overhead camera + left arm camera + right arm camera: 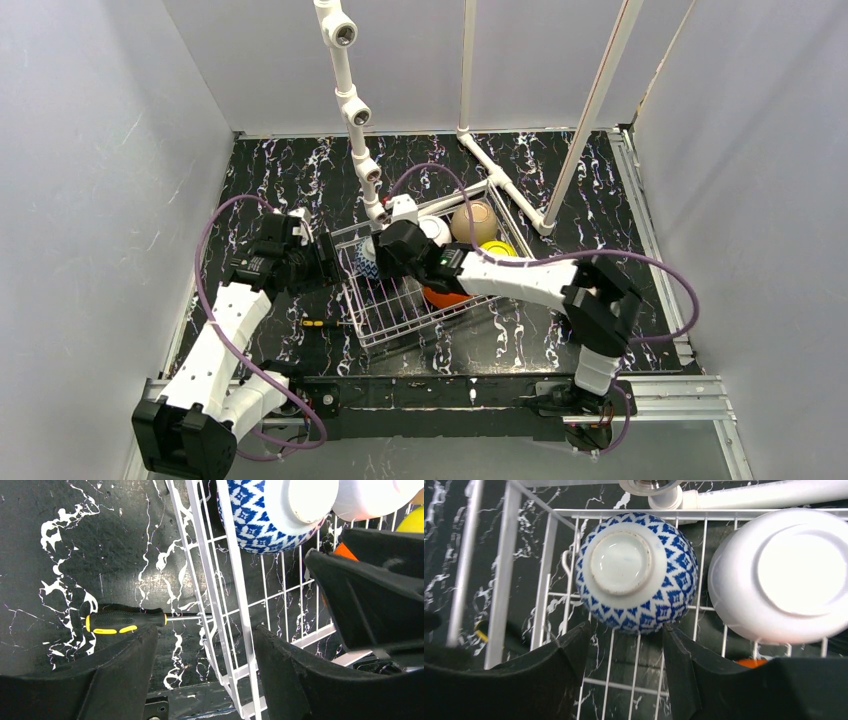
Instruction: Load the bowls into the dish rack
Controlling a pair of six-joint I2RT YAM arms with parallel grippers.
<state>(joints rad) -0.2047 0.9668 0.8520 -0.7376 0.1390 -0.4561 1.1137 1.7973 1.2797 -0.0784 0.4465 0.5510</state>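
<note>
The right gripper (625, 640) hangs inside the dish rack (400, 300) at the end nearest the left arm. Its two black fingers are spread wide and hold nothing. Just past its fingertips sits the blue-and-white bowl (636, 575), turned upside down with its pale foot ring facing up, against the rack's far wall. Next to it along that wall is the white bowl (784, 575), also bottom up, and the two look close to touching. The left gripper (204, 632) is at the rack's outer side at that same end. Its fingers are parted just as wide and grasp nothing, with the wire side wall running up between them; I cannot tell whether either finger touches the wire. Counting from above, I see five bowls, one of each kind, all inside the rack. Beyond the first two, further along the far wall, is the tan bowl (473, 222). The yellow-green bowl (497, 248) is just nearer than it, and the orange bowl (445, 297) is half hidden under the right arm toward the rack's near side. Outside the rack, beside the left gripper's end, one black-and-yellow screwdriver (125, 622) lies on the black marbled table (300, 180) with its shaft tip reaching the wire. The white pipe frame (350, 100) rises behind the rack's far wall.
</note>
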